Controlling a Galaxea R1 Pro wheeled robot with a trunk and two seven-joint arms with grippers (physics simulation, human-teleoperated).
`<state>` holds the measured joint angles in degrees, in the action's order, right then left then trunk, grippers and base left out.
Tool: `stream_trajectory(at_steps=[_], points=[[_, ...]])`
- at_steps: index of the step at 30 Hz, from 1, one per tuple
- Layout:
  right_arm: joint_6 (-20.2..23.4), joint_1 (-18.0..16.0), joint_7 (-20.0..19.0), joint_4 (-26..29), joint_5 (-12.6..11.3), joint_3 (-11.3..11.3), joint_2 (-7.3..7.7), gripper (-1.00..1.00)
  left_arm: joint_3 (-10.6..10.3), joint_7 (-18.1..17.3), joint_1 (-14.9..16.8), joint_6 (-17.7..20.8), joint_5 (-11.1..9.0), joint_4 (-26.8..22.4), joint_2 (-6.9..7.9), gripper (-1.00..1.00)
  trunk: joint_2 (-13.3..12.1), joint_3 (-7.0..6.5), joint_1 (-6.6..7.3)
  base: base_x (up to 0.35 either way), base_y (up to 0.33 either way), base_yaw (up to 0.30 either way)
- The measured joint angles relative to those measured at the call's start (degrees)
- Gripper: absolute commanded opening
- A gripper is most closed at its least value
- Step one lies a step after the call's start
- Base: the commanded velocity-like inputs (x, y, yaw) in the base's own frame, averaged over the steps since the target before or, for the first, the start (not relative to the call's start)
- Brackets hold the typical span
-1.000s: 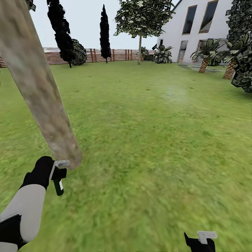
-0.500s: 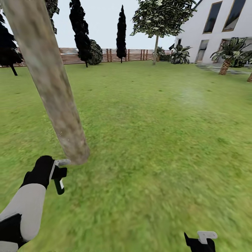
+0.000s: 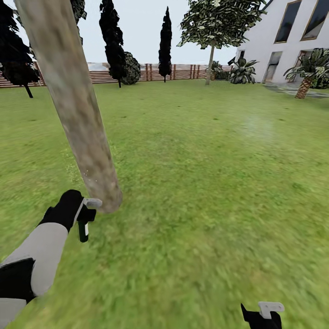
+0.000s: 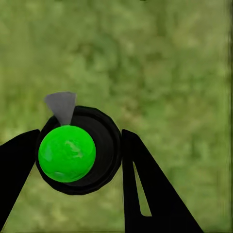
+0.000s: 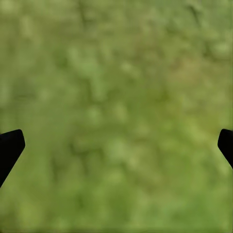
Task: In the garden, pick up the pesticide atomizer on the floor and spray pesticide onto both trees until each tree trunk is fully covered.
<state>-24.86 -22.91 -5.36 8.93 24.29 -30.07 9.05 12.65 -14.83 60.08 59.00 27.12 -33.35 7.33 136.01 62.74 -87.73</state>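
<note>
- Head view: left gripper (image 3: 87, 214) clamps pesticide atomizer (image 3: 83, 230) just beside tree trunk (image 3: 75, 109) base.
- Open lawn (image 3: 205, 183) extends ahead to fence (image 3: 151, 73).
- Right gripper (image 5: 116, 145) fingers spread apart, holding nothing.

White house (image 3: 292, 43) with dark windows at far right. Palm (image 3: 305, 75) just beside it. Black columnar trees (image 3: 165, 43) near the far boundary. Round dark shrub (image 3: 131, 68) beside one.

Two grippers — one atomizer (image 3: 83, 228), one trunk (image 3: 75, 105).
</note>
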Motion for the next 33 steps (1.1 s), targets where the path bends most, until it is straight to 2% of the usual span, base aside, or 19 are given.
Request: stream_trajectory(at_steps=[1, 9, 12, 19, 27, 33], points=[[0.0, 0.0, 0.0, -0.02, 0.0, -0.01, 0.0, 1.0, -0.16, -0.01, 1.29, -0.05, 0.08, 1.03, 0.08, -1.0, 0.0, 0.0, 0.0, 0.0, 0.0, 0.0], [0.0, 0.0, 0.0, 0.02, 0.0, 0.0, 0.0, 1.0, -0.16, -0.01, 4.34, -0.07, 0.13, 1.5, 0.58, -1.0, 0.0, 0.0, 0.0, 0.002, 0.0, 0.0], [-0.01, 0.0, 0.0, 0.05, 0.01, -0.01, 0.0, 1.0, -0.16, -0.02, 5.96, -0.07, 0.02, 2.31, 0.63, -1.0, 0.0, 0.0, 0.03, 0.238, 0.0, 0.0], [-0.09, 0.0, 0.01, 0.06, 0.0, -0.02, 0.0, 1.0, -0.17, -0.02, 6.32, -0.08, 0.11, 2.57, 0.5, -1.0, 0.0, 0.0, 0.03, 0.331, 0.0, 0.073], [-0.08, 0.0, 0.01, 0.06, 0.01, 0.01, 0.0, 1.0, -0.16, -0.03, 6.65, -0.07, 0.03, 1.91, 0.59, -1.0, 0.0, 0.0, 0.0, 0.029, 0.0, 0.271], [-0.09, 0.0, 0.01, 0.06, 0.01, -0.01, 0.0, 1.0, -0.15, -0.03, 8.98, -0.08, 0.13, 2.55, 0.29, -1.0, 0.0, 0.0, 0.03, 0.151, -0.033, 0.128]])
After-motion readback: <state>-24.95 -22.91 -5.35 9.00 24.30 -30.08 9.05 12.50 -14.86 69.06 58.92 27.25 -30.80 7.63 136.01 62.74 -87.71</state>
